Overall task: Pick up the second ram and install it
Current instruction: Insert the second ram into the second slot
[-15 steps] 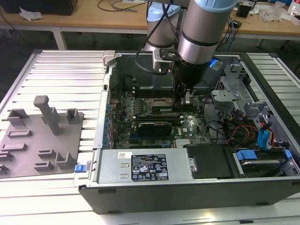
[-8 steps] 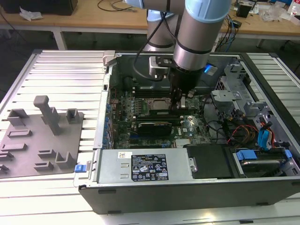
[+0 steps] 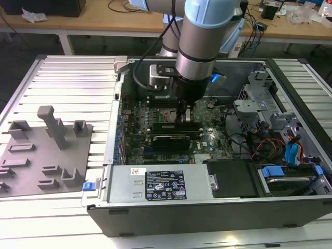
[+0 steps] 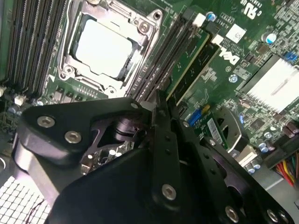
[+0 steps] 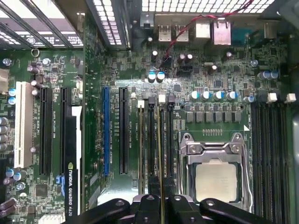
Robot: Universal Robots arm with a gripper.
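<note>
My gripper [image 3: 182,118] reaches down into the open computer case [image 3: 207,212], just beside the square metal CPU socket [image 3: 165,115]. In the first wrist view the second ram [image 5: 162,154] is a thin stick seen edge-on, standing in a memory slot next to the CPU socket [image 5: 216,179]. The gripper [image 5: 162,203] is shut on its near end. Two slots over, another ram stick [image 5: 140,149] sits seated. The second wrist view has the black gripper [image 4: 161,100] closed at the slot bank, a green stick [image 4: 194,63] alongside, and the socket [image 4: 105,46] beyond.
A grey plastic tray [image 3: 31,171] with upright fixtures lies on the slatted table at the exterior view's left. A black graphics card [image 3: 168,141] sits near the slots. The power supply [image 3: 155,184], drive bays and cables [image 3: 280,150] crowd the case's front and right.
</note>
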